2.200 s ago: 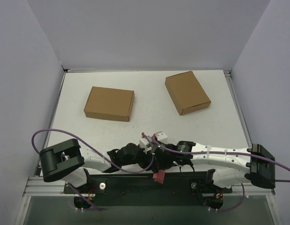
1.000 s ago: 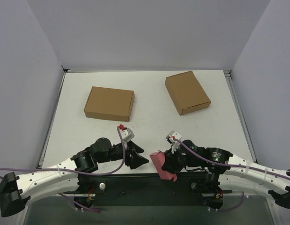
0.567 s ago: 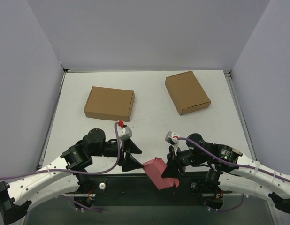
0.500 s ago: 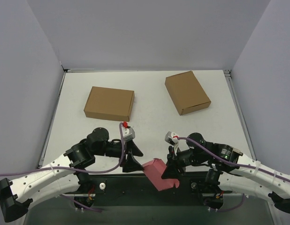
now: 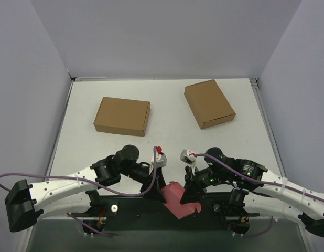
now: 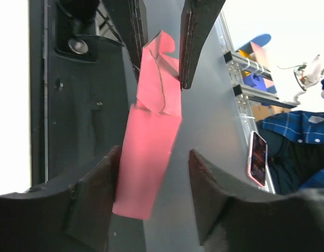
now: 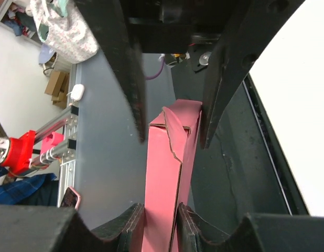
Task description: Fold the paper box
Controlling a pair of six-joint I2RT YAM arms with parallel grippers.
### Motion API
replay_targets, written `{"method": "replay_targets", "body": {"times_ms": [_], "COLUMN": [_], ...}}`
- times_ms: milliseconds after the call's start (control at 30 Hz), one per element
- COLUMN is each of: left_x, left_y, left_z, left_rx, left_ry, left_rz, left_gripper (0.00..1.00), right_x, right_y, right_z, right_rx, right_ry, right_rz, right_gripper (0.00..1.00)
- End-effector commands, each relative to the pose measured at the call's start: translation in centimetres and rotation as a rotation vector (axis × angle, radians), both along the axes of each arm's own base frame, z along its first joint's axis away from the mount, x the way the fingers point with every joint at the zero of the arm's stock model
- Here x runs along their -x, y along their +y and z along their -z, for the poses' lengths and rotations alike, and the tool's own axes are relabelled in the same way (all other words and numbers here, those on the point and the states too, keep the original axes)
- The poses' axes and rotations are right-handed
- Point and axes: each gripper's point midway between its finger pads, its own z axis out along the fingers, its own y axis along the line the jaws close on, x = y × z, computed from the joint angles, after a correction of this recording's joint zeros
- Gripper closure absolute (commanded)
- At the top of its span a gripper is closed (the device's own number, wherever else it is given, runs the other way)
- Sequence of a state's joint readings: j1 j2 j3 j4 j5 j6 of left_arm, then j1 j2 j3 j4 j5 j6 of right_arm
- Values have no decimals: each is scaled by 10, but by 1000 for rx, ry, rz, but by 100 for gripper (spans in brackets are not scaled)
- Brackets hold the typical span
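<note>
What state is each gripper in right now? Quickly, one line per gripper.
Left gripper: open, fingers either side of the paper box, not clamping it.
Right gripper: closed, holding the paper box.

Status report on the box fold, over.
Right gripper shut on the paper box. Left gripper open, straddling its other end. Two brown boxes sit farther back, apart.

Your paper box (image 6: pixel 151 136) is thin pink card, matt, with soft creases. The left pincer (image 6: pixel 154 154) and right pincer (image 7: pixel 161 210) have matt black plastic fingers, slightly grainy. Both brown boxes (image 5: pixel 122 116) are dull cardboard; the bench (image 5: pixel 167 139) is smooth matt white.
</note>
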State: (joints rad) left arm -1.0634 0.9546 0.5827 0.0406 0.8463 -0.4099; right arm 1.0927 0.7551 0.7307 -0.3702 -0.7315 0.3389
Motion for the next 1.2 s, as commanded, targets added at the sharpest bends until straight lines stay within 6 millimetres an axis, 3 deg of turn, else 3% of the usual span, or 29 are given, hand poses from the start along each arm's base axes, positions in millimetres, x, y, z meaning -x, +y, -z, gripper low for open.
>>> {"method": "replay_targets", "body": {"times_ms": [0,67,200,300,367,400,433,467,500,567,700,833,867,1000,1033,1067,1167], "left_x": [5,5,5,1,-10,-25,-30,-40,-59,-73,-101,-118,-118,-111,-108,-103,-101], "left_y": [-9,-10,-9,-8,-4,-6,0,2,6,17,32,36,34,24,22,20,20], "left_z": [-36,-39,-46,-42,-29,-35,-27,-27,-36,-34,-37,-28,-26,-16,-15,-14,-23], "left_rx": [134,153,195,191,138,133,81,74,68,27,-32,-147,-165,-193,-185,-167,-99], "left_ry": [-75,-84,-95,-131,-188,-239,-251,-322,-387,-500,-733,-960,-990,-1058,-1030,-1006,-941], "left_rz": [65,61,56,24,-32,-122,-158,-195,-303,-348,-439,-465,-460,-415,-412,-394,-427], "left_gripper": [48,53,74,76,80,80,80,80,80,80,79,78,78,77,77,77,76], "right_x": [0,0,-5,-23,-49,-56,-64,-85,-91,-110,-121,-126,-127,-126,-125,-126,-130], "right_y": [4,3,2,-3,-11,-18,-22,-33,-42,-58,-73,-61,-51,-24,-24,-26,-37], "right_z": [-18,-16,-12,-9,-7,-13,-18,-18,-29,-33,-49,-48,-63,-66,-65,-49,-40], "right_rx": [-44,-33,-16,3,39,27,23,44,5,-21,-188,-307,-387,-380,-344,-258,-196], "right_ry": [-32,-31,-47,-105,-161,-185,-202,-216,-229,-200,-59,125,150,95,38,22,-26], "right_rz": [-32,-31,-10,93,246,309,367,523,600,810,1041,1127,1105,983,954,960,992], "right_gripper": [90,89,87,74,52,38,33,28,21,16,15,16,16,16,16,16,15]}}
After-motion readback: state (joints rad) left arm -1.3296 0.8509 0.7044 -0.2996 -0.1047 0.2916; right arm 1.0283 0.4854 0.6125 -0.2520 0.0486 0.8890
